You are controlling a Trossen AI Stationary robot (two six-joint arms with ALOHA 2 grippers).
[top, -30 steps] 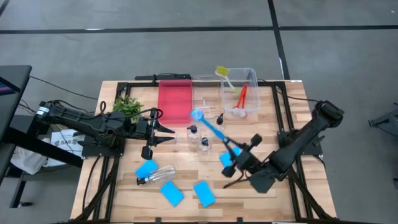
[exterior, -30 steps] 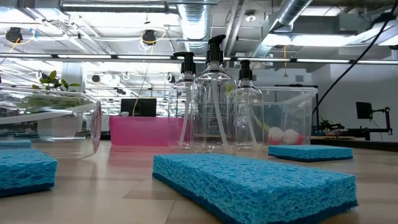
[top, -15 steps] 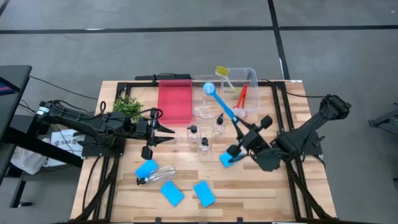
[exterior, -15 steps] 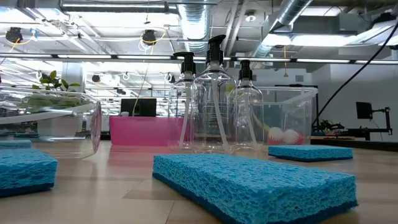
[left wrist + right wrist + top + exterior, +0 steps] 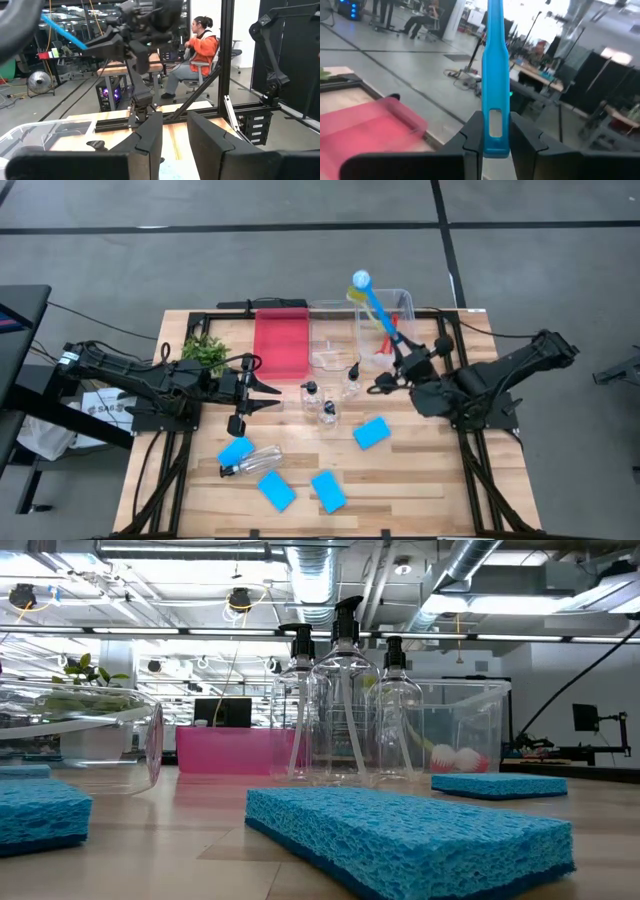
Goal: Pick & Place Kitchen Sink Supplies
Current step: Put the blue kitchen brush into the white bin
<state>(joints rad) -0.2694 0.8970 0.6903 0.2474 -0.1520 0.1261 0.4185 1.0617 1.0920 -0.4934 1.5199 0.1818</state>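
My right gripper [image 5: 403,366] is shut on a blue long-handled brush [image 5: 378,315], whose round head [image 5: 361,280] is above the far rim of the clear bin [image 5: 403,302]. A red brush [image 5: 389,333] and a yellow-green brush [image 5: 360,297] lie in that bin. My left gripper [image 5: 266,392] waits open at the table's left, beside the plant. Three clear pump bottles [image 5: 328,412] stand mid-table and a fourth [image 5: 255,460] lies on its side. Several blue sponges [image 5: 371,432] lie flat toward the near edge; in the low view the closest sponge [image 5: 410,840] lies before the bottles [image 5: 345,690]. My right gripper pinches the blue brush between its two fingers at the handle's free end [image 5: 495,142], by the hanging hole. The fingers come from the table's right near side, and the handle runs on ahead of them. The brush is lifted clear, its head toward the far edge.
A red tray [image 5: 282,340] and a second clear bin [image 5: 330,340] sit at the far middle, with a small leafy plant [image 5: 205,350] to their left. Bare wood shows on the right near part of the table. A seated person [image 5: 200,50] is in the room beyond.
My right gripper has moved from the near right part of the table toward the far edge and the clear bin, turning as it went. The blue brush, held all along, has swung with it, and its head went from mid-table to above the bin's far rim.
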